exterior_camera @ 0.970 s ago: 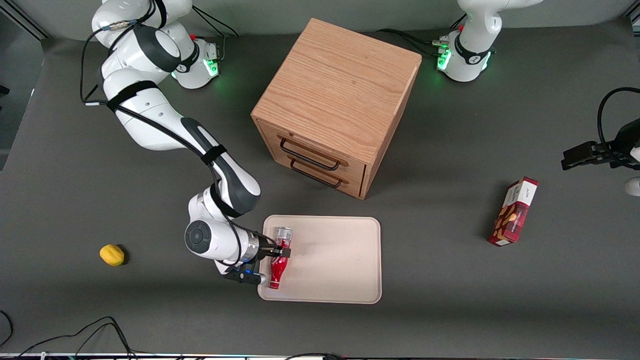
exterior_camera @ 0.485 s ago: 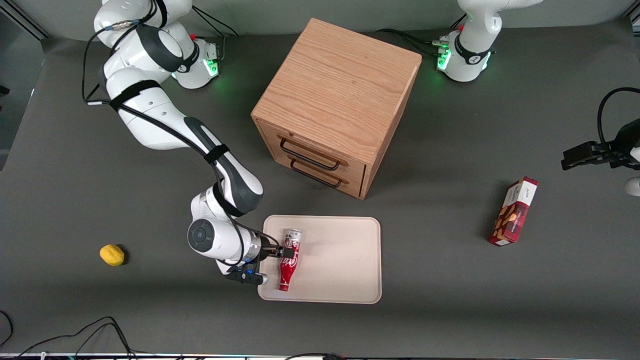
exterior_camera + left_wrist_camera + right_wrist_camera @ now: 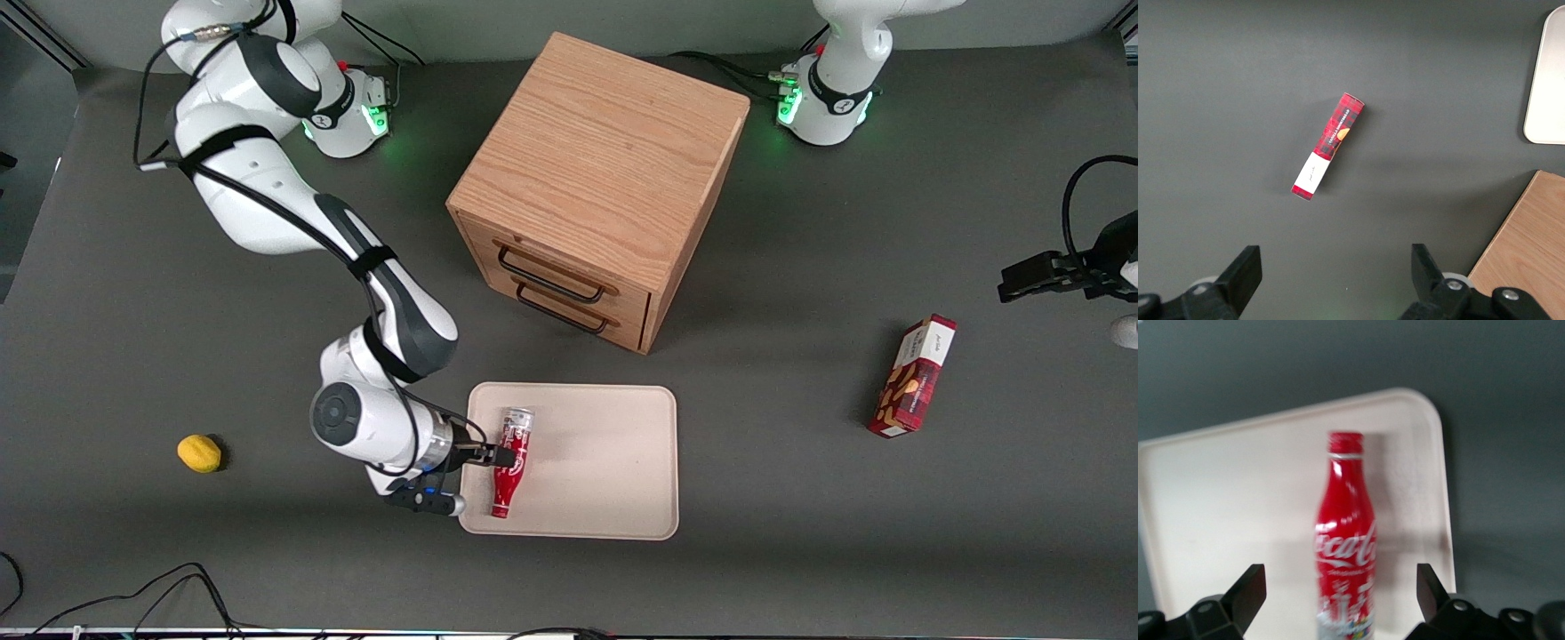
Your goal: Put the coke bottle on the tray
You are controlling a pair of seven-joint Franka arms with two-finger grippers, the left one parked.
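Bearing white "Coca-Cola" script, the coke bottle (image 3: 1345,540) lies on the tray (image 3: 1218,493) between wide-open, empty jaws.

Red coke bottle (image 3: 509,462) lying on beige tray (image 3: 605,471), w/ cap on.

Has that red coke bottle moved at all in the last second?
Yes. The coke bottle has shifted inward from the tray rim nearest the working arm. The gripper, fingers open, has risen.

My gripper (image 3: 1338,597) hangs with fingers spread wide around the coke bottle (image 3: 1345,540), centre frame, which shows white "Coca-Cola" script on its red body. Small print on the snack box (image 3: 1328,147) is unreadable.
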